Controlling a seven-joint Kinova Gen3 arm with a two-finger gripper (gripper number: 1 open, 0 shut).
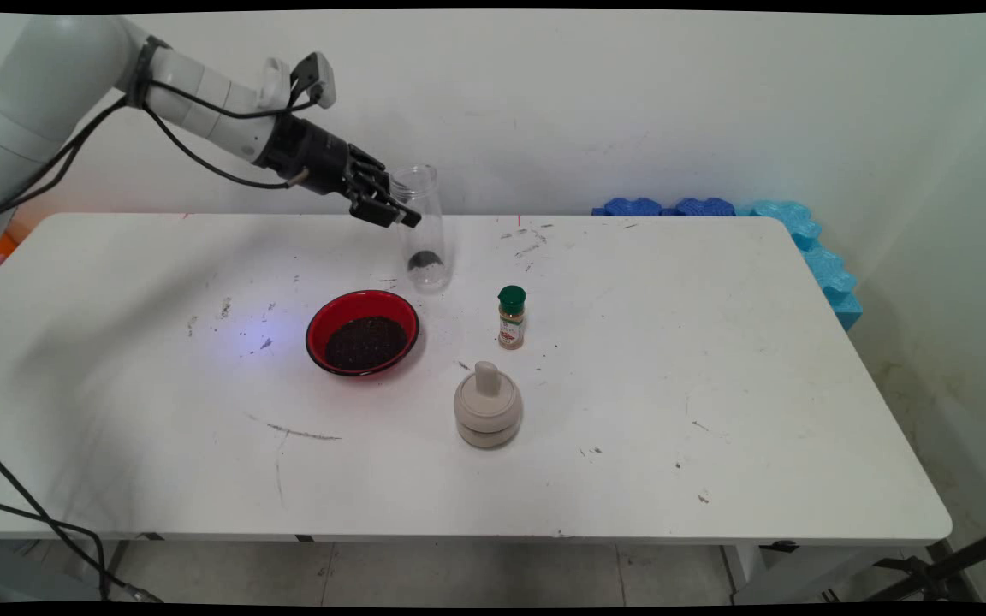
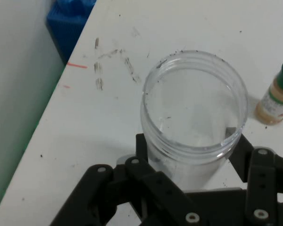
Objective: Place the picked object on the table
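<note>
A clear plastic jar (image 1: 426,244) stands upright and lidless near the back of the white table (image 1: 715,385), with a little dark matter at its bottom. My gripper (image 1: 397,208) reaches it from the left and is shut on its upper part, just under the rim. In the hand view the jar (image 2: 193,94) opens toward the camera and my gripper (image 2: 191,143) has one black finger against each side of it. Just in front of the jar sits a red bowl (image 1: 362,332) filled with dark grains.
A small spice bottle (image 1: 511,317) with a green cap stands right of the jar, also seen as the spice bottle (image 2: 275,96) in the hand view. A beige lidded pot (image 1: 487,405) sits nearer the front. Blue foam pieces (image 1: 801,235) line the back right edge.
</note>
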